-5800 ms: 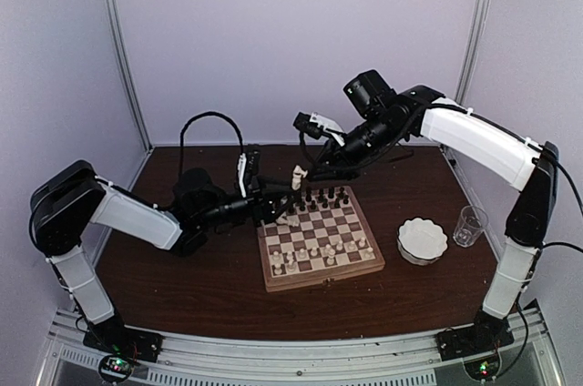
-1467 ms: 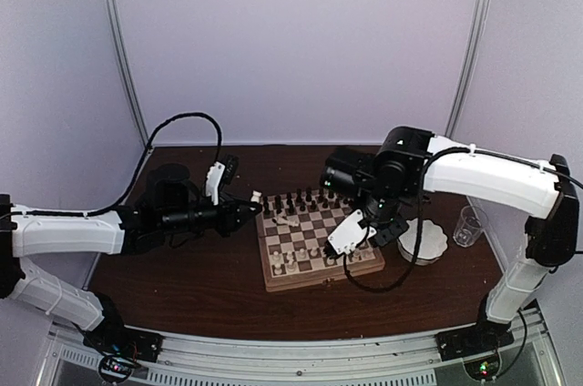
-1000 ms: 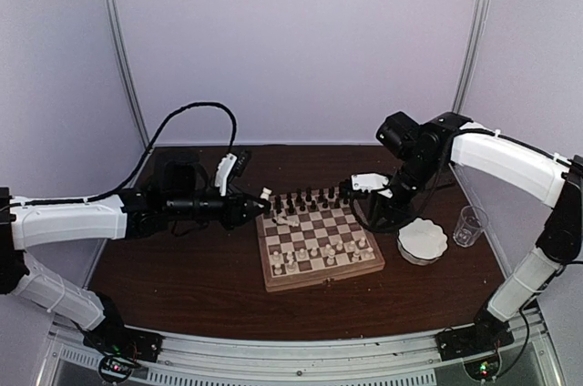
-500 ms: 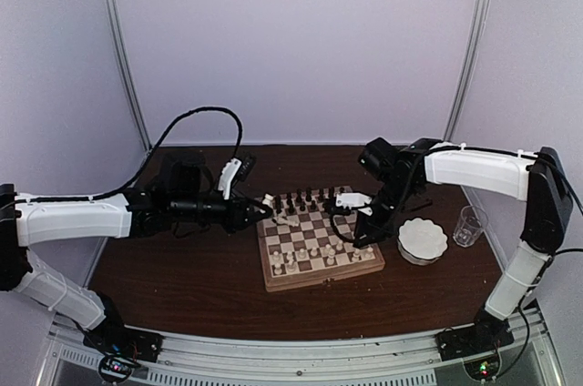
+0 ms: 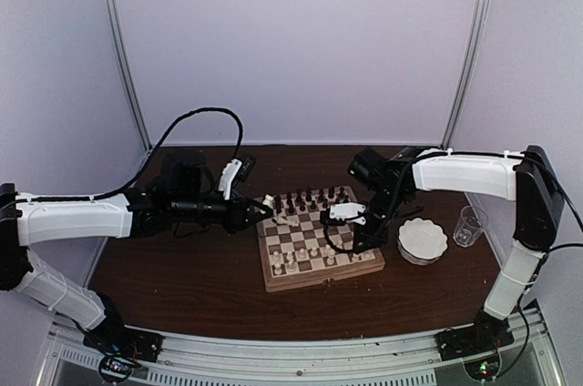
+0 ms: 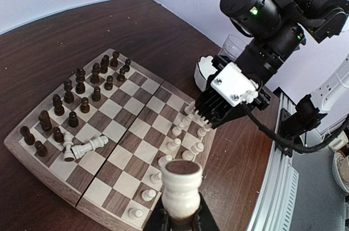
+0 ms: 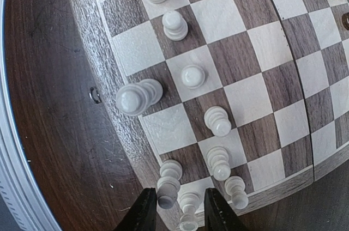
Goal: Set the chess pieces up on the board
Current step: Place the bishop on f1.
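The board (image 5: pixel 319 279) lies mid-table, with dark chess pieces (image 5: pixel 310 197) along its far rows and cream ones (image 5: pixel 305 259) near the front. Two cream pieces (image 6: pixel 90 146) lie toppled on the far-left squares. My left gripper (image 5: pixel 262 209) hovers at the board's far-left corner, shut on a cream piece (image 6: pixel 182 187) whose flat base faces the wrist camera. My right gripper (image 7: pixel 180 212) is low over the board's right side. Its jaws stand apart around two cream pieces (image 7: pixel 169 190) at the board's border (image 7: pixel 87 24).
A white scalloped bowl (image 5: pixel 422 240) sits just right of the board, and a clear glass (image 5: pixel 469 225) stands beyond it. The right arm's cable hangs over the board's right squares. Bare brown table lies left of and in front of the board.
The right arm swung from the board's far-right corner down onto its right side, among the cream pieces. The left gripper edged left and forward with its cream piece.
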`<state>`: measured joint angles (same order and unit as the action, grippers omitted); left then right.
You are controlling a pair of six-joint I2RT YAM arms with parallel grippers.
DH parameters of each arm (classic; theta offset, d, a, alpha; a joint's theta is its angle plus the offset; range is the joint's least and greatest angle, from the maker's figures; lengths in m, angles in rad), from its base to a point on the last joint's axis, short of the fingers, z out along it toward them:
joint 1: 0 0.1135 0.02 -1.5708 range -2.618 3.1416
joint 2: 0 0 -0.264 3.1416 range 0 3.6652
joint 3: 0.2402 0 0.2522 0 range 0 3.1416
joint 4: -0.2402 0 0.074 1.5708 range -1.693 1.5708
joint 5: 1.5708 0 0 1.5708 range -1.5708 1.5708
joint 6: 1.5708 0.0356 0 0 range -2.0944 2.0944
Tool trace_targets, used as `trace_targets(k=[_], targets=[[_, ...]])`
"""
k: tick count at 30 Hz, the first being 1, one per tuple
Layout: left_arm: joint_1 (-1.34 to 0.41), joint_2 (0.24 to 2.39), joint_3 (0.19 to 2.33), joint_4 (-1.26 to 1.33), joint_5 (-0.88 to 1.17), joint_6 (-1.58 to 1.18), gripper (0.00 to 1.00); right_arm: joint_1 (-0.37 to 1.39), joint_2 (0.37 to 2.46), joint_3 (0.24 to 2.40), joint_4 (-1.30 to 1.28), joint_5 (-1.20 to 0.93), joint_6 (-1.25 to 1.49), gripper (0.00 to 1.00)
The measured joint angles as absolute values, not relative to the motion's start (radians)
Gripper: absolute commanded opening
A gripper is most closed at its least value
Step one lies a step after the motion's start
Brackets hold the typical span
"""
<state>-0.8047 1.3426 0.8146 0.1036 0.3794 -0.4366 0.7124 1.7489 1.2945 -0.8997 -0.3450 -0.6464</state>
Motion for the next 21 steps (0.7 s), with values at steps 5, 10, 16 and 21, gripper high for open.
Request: trace_targets(k=[5, 10, 16, 21], targets=[[-0.805, 1.343, 0.815, 0.104, 0.38, -0.438, 0.09, 0.726, 1.753, 1.29, -0.899, -0.32, -0.648, 0.24], [-0.805, 1.343, 0.815, 0.104, 0.381, -0.439, 0.09, 0.749, 1.769, 1.289, -0.901, -0.305, -0.65, 0.13], [-0.805, 1.343, 0.815, 0.105, 0.383, -0.44, 0.09, 0.763, 1.773, 1.29, -0.9, -0.301, -0.656, 0.1], [-0.805, 1.343, 0.815, 0.108, 0.384, -0.441, 0.09, 0.771, 1.773, 1.292, -0.9, -0.303, -0.655, 0.09]])
